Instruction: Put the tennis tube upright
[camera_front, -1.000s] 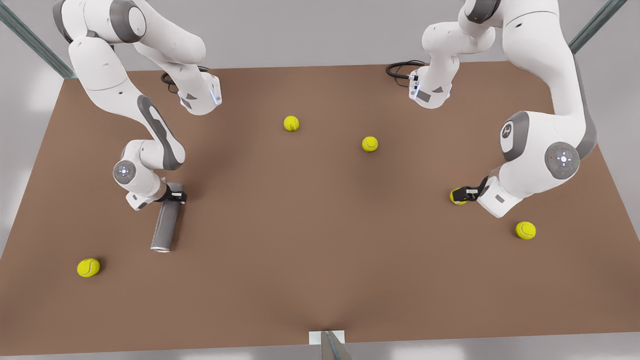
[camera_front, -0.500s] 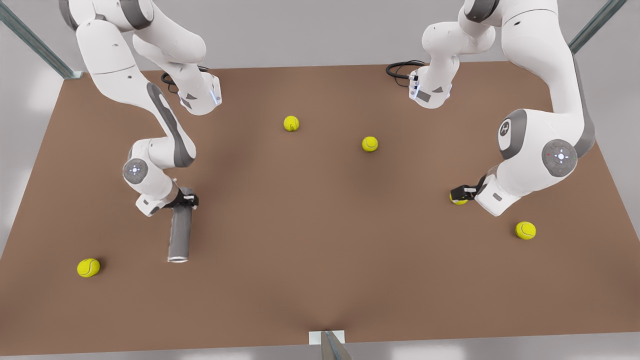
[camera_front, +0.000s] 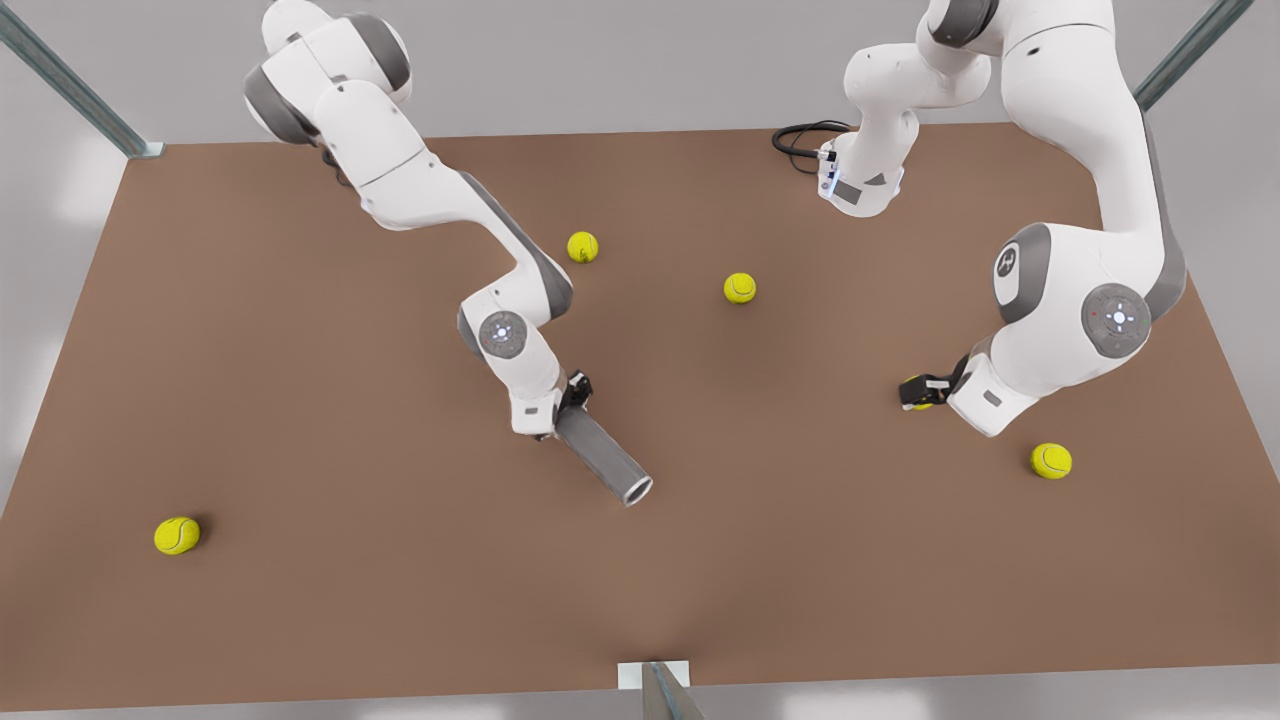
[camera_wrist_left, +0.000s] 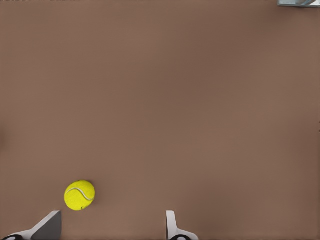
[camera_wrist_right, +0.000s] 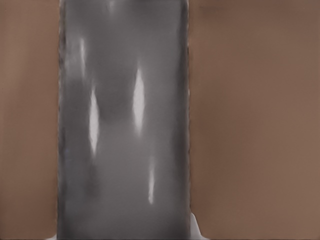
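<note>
The tennis tube is a grey cylinder near the table's middle, slanting toward the front view's lower right with its hollow end leading. My right gripper is shut on its other end. In the right wrist view the tennis tube runs close along the camera, over brown table. My left gripper hangs low at the front view's right and is open. Its pale fingertips flank bare table, and a yellow-green ball lies just past one of them.
Four more tennis balls lie on the brown table: two at the back middle, one at the right, one at the front left. A black cable curls at the back edge.
The arm holding the tube swung well toward the front view's right, and the tube turned its hollow end toward the lower right. The other gripper barely shifted by its ball.
</note>
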